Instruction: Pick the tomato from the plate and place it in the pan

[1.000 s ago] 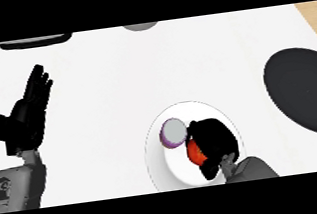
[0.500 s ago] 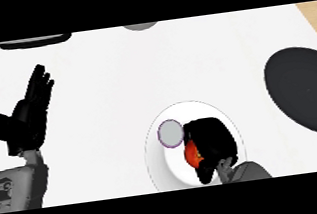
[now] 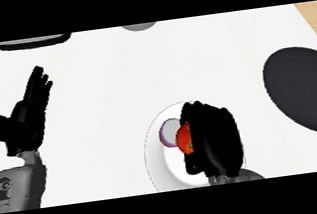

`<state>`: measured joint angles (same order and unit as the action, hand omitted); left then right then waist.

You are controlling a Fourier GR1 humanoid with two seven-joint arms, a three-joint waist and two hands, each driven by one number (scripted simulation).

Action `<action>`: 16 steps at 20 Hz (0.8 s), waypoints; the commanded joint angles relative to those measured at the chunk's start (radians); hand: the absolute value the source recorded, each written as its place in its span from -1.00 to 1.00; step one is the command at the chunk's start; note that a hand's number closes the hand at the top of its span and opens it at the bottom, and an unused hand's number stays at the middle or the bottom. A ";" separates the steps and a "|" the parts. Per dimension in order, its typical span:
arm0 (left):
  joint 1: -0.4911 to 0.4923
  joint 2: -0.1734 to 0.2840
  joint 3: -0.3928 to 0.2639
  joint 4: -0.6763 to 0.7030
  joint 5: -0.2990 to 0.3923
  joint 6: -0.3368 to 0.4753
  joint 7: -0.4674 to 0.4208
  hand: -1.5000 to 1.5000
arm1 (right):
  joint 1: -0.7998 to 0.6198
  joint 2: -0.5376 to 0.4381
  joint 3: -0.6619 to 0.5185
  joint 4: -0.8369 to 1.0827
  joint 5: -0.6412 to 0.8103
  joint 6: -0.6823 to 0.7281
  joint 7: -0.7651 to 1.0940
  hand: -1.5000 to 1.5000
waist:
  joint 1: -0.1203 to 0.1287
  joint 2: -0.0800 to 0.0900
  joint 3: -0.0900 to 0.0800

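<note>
A red tomato (image 3: 185, 139) is held in my right hand, being lifted off the white plate (image 3: 157, 164) near the counter's front edge. My right hand (image 3: 212, 137) covers most of it, fingers curled round it from the right, so only a red sliver shows at the hand's left side. On the plate sits a purple-rimmed onion slice (image 3: 171, 132). The black pan (image 3: 309, 90) lies at the right edge of the counter, apart from the plate. At the left, my left hand (image 3: 25, 119) rests open with fingers pointing up.
A dark tray-like object (image 3: 34, 42) sits at the back left edge and a grey round object (image 3: 139, 27) at the back middle. Wooden floor shows past the counter's corners.
My right hand has closed further over the tomato, hiding more of it. The onion slice sits a little nearer the hand. The left hand has not moved.
</note>
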<state>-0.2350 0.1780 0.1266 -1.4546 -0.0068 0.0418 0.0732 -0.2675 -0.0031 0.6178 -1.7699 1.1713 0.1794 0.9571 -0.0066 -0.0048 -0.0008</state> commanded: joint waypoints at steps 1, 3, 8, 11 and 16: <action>-0.043 -0.007 0.013 0.054 0.002 0.016 0.015 0.00 | -0.034 0.003 0.010 -0.154 0.099 -0.001 0.103 1.00 | -0.010 0.001 0.000; -0.011 0.003 0.005 0.012 0.007 -0.009 0.003 0.00 | -0.012 0.003 0.016 -0.188 0.132 -0.063 0.132 1.00 | -0.003 0.001 0.000; -0.012 -0.012 -0.004 0.041 -0.001 -0.008 -0.026 0.00 | -0.017 -0.070 -0.229 -0.244 0.067 -0.097 -0.016 1.00 | 0.000 0.007 0.001; 0.029 0.004 0.009 -0.009 0.005 -0.011 -0.015 0.00 | 0.040 -0.097 -0.316 -0.309 0.019 -0.161 -0.063 1.00 | 0.004 0.005 0.002; 0.037 0.009 0.003 -0.017 0.008 -0.032 -0.041 0.00 | 0.025 -0.133 -0.598 -0.322 -0.224 -0.187 -0.164 1.00 | 0.006 0.006 0.002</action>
<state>-0.2283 0.1743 0.1270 -1.4500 -0.0111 0.0384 0.0527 -0.2589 -0.0911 0.1924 -2.0821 1.0733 0.0358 0.8665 -0.0046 0.0005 0.0007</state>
